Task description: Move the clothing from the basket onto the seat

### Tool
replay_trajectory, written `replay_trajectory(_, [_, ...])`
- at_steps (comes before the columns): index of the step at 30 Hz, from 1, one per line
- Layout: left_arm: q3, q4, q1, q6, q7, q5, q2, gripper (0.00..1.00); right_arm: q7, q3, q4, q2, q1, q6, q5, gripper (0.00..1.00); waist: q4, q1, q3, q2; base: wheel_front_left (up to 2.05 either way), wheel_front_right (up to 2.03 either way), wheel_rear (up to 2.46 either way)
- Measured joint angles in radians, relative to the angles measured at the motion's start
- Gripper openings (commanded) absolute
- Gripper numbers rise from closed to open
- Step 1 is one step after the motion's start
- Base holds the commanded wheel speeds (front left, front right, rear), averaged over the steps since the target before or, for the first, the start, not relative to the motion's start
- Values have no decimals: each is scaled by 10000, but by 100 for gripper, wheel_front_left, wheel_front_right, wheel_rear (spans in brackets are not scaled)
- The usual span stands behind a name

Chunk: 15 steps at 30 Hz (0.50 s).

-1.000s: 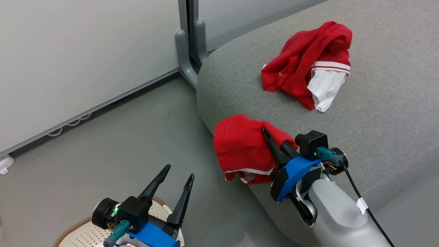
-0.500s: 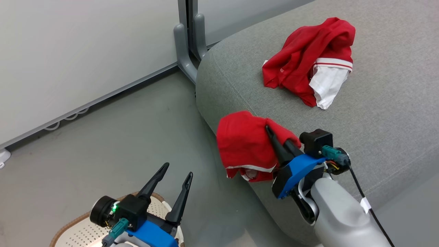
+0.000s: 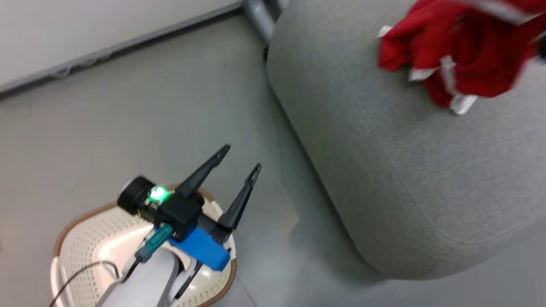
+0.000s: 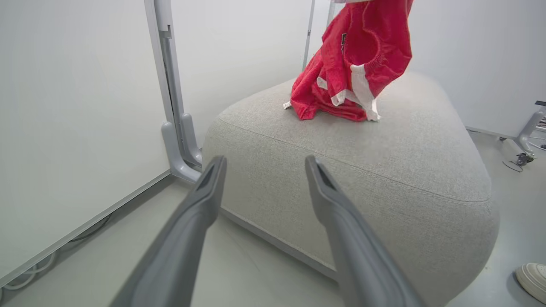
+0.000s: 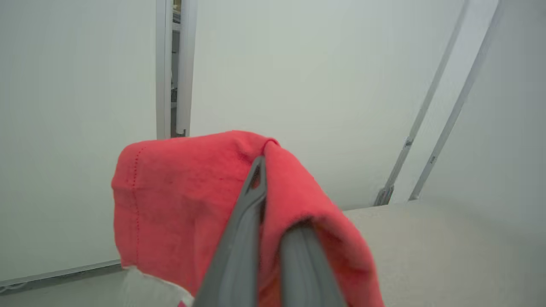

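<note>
My left gripper (image 3: 241,157) stands open and holds nothing, just above the cream basket (image 3: 79,216) with its brown rim at the lower left. My forearm hides part of the basket's inside. In the left wrist view that gripper (image 4: 265,162) points at the big grey seat (image 4: 384,162). One piece of red clothing (image 4: 315,102) lies heaped on the seat's top. A second red piece (image 4: 371,42) with white trim hangs just above it. My right gripper (image 5: 261,170) is shut on that red clothing (image 5: 170,196), which drapes over its fingers. In the head view the clothing (image 3: 460,55) is a blur at the top right.
White wall panels and a grey post foot (image 4: 181,145) stand behind the seat's left corner. Cables (image 4: 25,277) run along the wall's base. A pale shoe (image 4: 533,277) rests on the floor at the seat's right. Grey floor (image 3: 128,106) lies between basket and seat.
The head camera has swung down and to the left. My right gripper has carried its red garment from the seat's near edge up over the heap. The left gripper stays open over the basket.
</note>
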Motion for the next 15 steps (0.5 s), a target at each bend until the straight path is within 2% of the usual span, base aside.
replay_trajectory(5, [-539,-236,-995,-2,0,-36,215,100,244,-1912,-614,-1373,-668,0,-625,0,564,1,950,0,0,0,0])
replay_trajectory(8, [-782,-395,-1488,-2,0,-40,265,100,370,-2886,-980,-1958,-765,0,-1045,0,950,1,1518,0,0,0,0])
replay_trajectory(11, [-918,-591,-1879,-2,0,-36,307,100,485,-3636,-1026,-2207,-574,0,-1266,0,1327,1,2090,0,0,0,0])
replay_trajectory(15, [-978,-857,-2226,-2,0,-4,416,100,408,-4399,-756,-2125,221,0,-1419,0,1776,2,2817,0,0,0,0])
